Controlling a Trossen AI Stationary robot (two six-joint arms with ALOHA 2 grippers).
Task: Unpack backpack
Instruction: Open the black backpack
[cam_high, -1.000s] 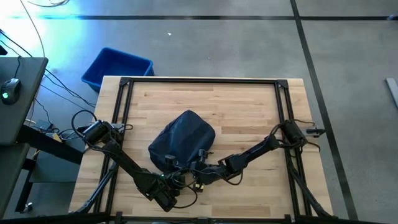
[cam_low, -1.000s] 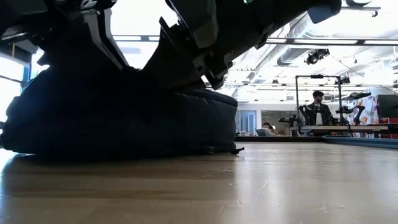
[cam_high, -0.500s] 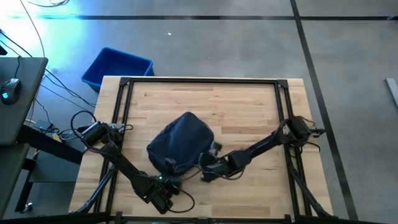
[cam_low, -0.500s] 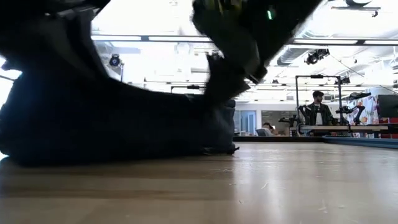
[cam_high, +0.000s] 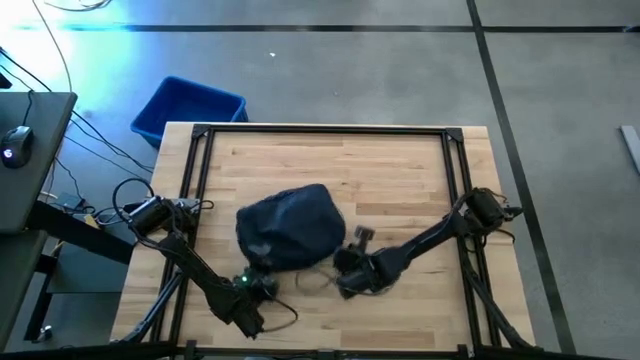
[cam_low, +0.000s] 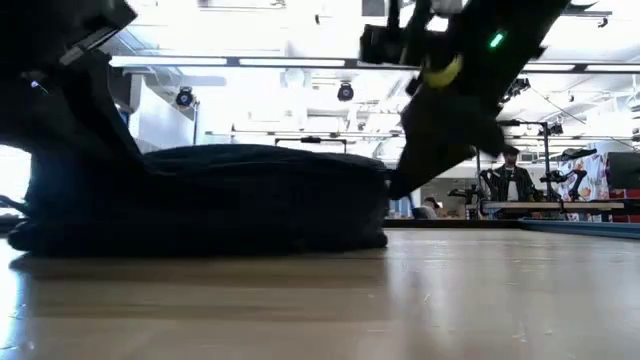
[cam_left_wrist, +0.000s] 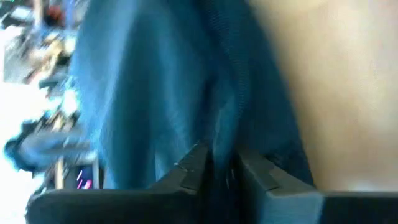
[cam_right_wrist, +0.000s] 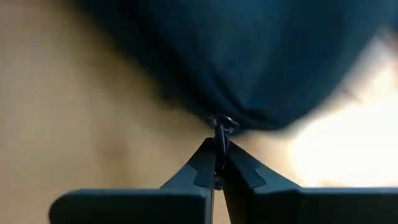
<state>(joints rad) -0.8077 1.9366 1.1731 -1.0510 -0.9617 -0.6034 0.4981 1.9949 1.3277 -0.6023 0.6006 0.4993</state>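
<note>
The dark navy soft fabric backpack (cam_high: 290, 228) lies on the pale wooden table (cam_high: 400, 170), a little left of centre and toward the near edge, and compared with a second ago it sits flatter and wider, its bulk turned more crosswise. The right gripper (cam_high: 345, 272), which a second ago was bunched with the left one at the bag's near edge, now sits off the bag's right near corner, and the left gripper (cam_high: 262, 282) has moved left and slightly toward the far side, just below the bag's near edge. The overhead camera gives these placements but hides the fingers; the wrist cameras supply that. From the right wrist, the two dark fingers (cam_right_wrist: 205, 165) are pressed together on a small dark metal zipper pull (cam_right_wrist: 222, 126) hanging from the backpack's edge. From the left wrist, the fingers (cam_left_wrist: 189, 168) stand slightly parted with a fold of the blue-looking fabric between them, though the blur leaves it unclear whether they actually pinch it. The table-level camera shows the bag slumped low on the wood, with a person (cam_low: 511, 178) standing far behind in the room. A blue plastic bin (cam_high: 188, 108) sits on the floor beyond the table's far left corner.
</note>
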